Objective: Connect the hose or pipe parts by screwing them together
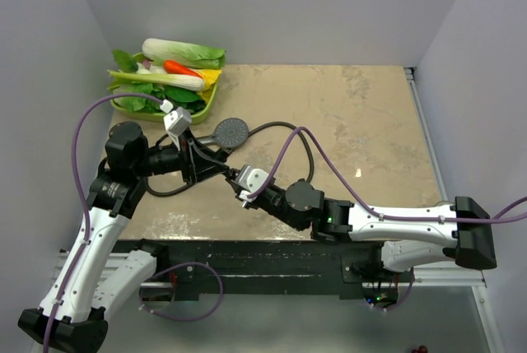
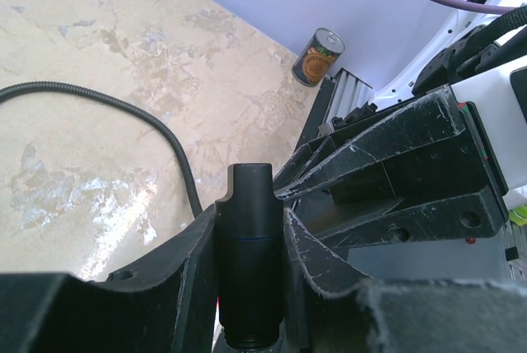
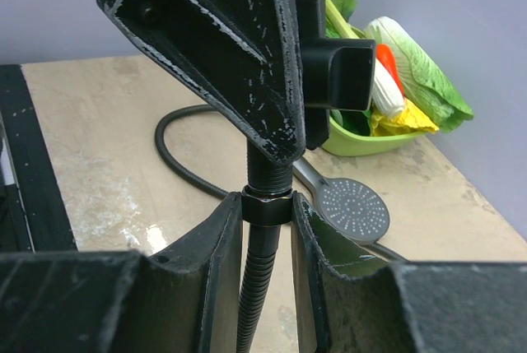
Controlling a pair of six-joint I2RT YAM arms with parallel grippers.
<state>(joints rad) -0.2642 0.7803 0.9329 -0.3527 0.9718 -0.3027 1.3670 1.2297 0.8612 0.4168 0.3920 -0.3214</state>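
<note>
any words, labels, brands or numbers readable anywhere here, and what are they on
No text can be read in any view.
Can standing by the wall: it has an orange and dark printed label, too small and blurred to read.
Shower head: no markings visible.
Hose: no markings visible.

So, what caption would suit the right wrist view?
Right end effector grips the hose nut under the black connecting part, clamped in the left end effector.
</note>
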